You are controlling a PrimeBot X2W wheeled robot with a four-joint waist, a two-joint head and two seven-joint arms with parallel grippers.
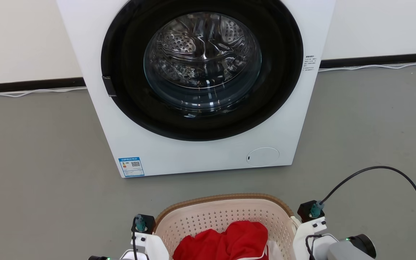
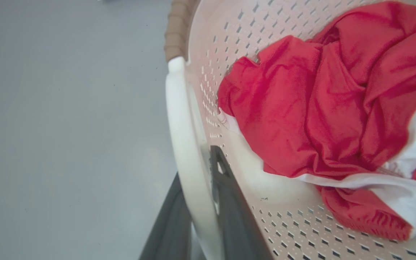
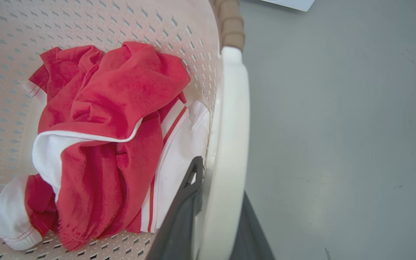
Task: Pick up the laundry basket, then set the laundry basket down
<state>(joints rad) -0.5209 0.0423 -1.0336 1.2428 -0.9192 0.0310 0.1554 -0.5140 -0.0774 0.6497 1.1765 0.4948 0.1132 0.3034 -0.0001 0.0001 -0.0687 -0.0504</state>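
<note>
The laundry basket (image 1: 222, 216), cream perforated plastic with a brown rim band, sits low in the head view between my two wrists, in front of the washing machine. A red and white garment (image 1: 226, 240) lies inside it. In the left wrist view my left gripper (image 2: 197, 162) is shut on the basket's white side handle (image 2: 179, 119), one dark finger inside the wall and one outside. My right gripper (image 3: 220, 177) clamps the opposite white handle (image 3: 229, 108) the same way. Whether the basket rests on the floor or hangs above it I cannot tell.
The white washing machine (image 1: 200, 155) stands close ahead with its round glass door (image 1: 202, 65) closed. Grey floor (image 1: 31, 162) spreads to both sides. A black cable (image 1: 392, 169) arcs up from my right wrist. White cords run along the baseboard (image 1: 374, 61).
</note>
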